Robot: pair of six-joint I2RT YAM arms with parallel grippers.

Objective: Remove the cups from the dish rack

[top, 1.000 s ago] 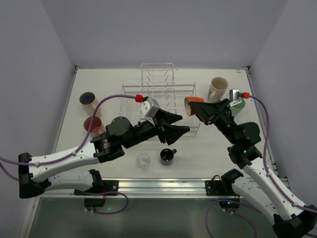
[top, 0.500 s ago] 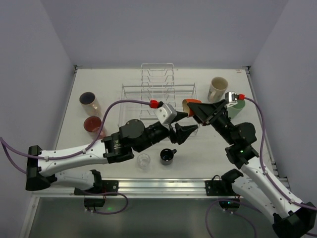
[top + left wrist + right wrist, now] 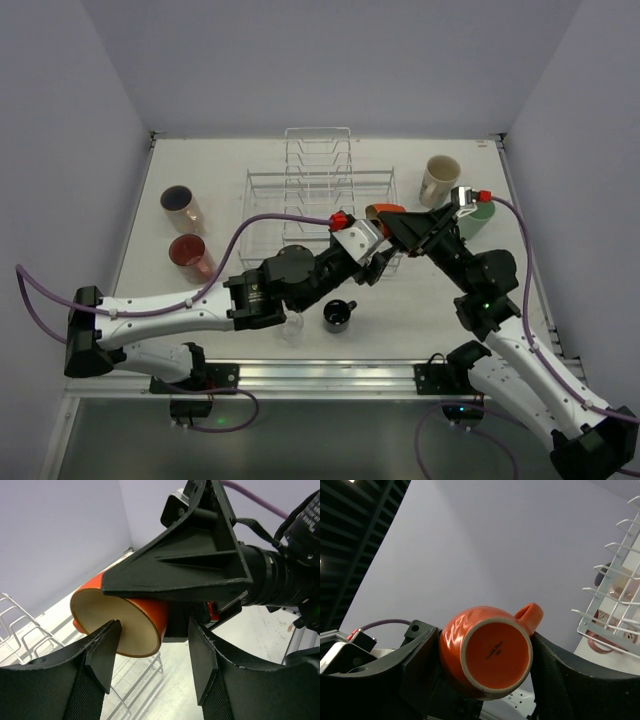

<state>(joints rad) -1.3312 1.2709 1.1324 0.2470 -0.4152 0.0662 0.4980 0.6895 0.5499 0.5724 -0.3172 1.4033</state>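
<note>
My right gripper (image 3: 395,224) is shut on the small orange-red mug (image 3: 384,210), holding it in the air just off the right end of the wire dish rack (image 3: 315,185). In the right wrist view the mug (image 3: 490,652) shows its base, pinched between both fingers. My left gripper (image 3: 381,263) is open right below and in front of it. In the left wrist view the mug (image 3: 125,622) shows its cream inside, its rim just past the left finger (image 3: 102,652). The rack looks empty.
The cream mug (image 3: 438,180) and the mint-green tumbler (image 3: 480,214) stand at the right. Two pink tumblers (image 3: 183,205) (image 3: 190,252) stand at the left. The dark-blue mug (image 3: 338,315) and the clear glass (image 3: 290,326) sit near the front, by my left arm.
My left arm has swung right and reached forward until its open jaws are at the orange-red mug. The right gripper has kept the mug and barely shifted.
</note>
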